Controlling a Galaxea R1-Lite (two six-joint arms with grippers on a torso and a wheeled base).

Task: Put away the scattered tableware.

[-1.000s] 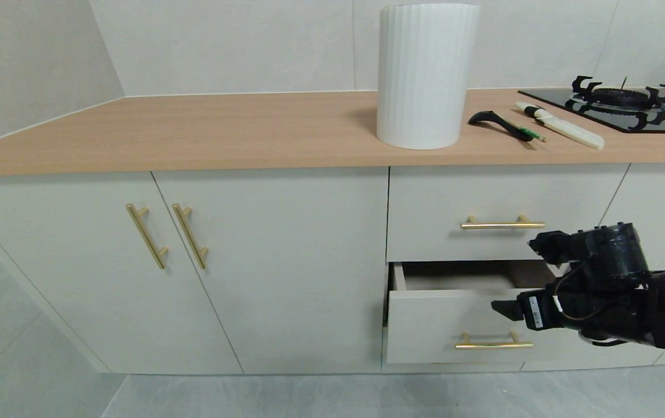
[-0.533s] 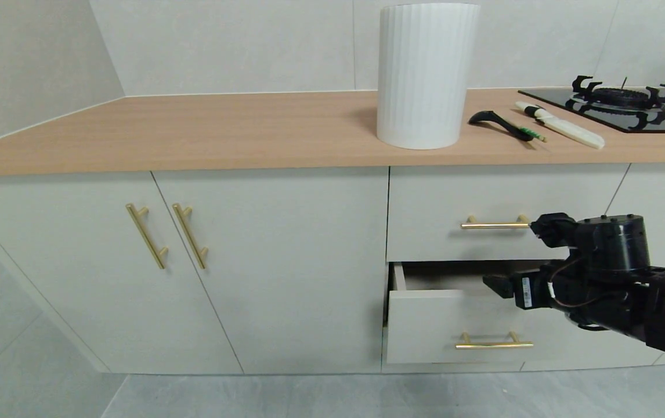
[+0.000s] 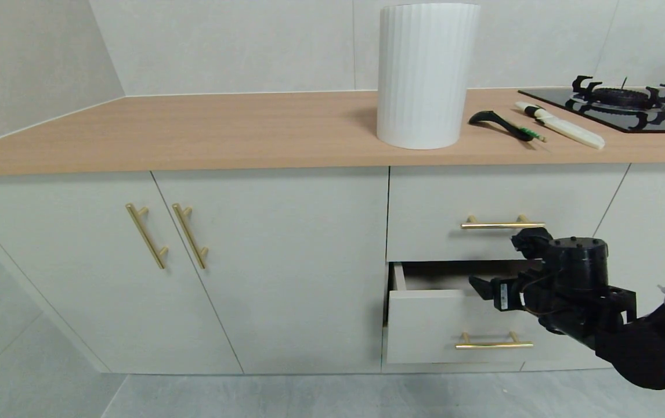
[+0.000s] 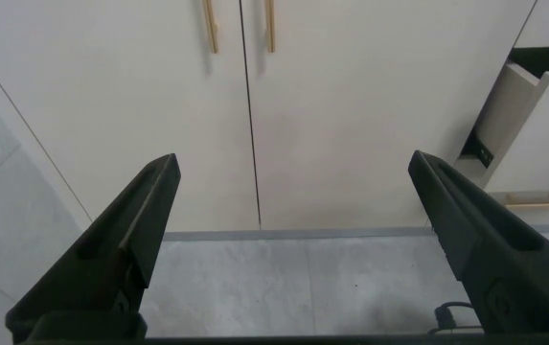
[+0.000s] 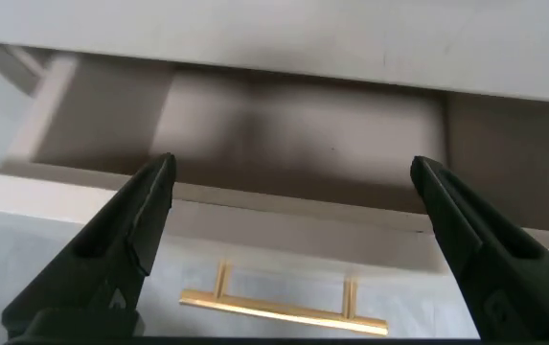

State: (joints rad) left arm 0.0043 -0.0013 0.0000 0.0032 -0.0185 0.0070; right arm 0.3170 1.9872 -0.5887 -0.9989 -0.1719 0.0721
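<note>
**Right gripper spread wide at the part-open lower drawer**

The right gripper hangs in front of the lower drawer, level with the gap above its front panel. Its jaws are spread wide and hold nothing. One finger sits up near the top drawer, the other by the upper edge of the lower drawer's front; whether either touches cannot be told. In the right wrist view the right gripper frames the inside of the lower drawer, with the brass handle on the front panel below.

The left gripper is also spread wide and holds nothing. It faces the doors low down, with the floor beneath and the pulled-out lower drawer off to one side.

The tableware lies on the counter, well above the grippers. A black spoon and a white knife lie side by side, close but apart, between the white canister and the hob
</note>
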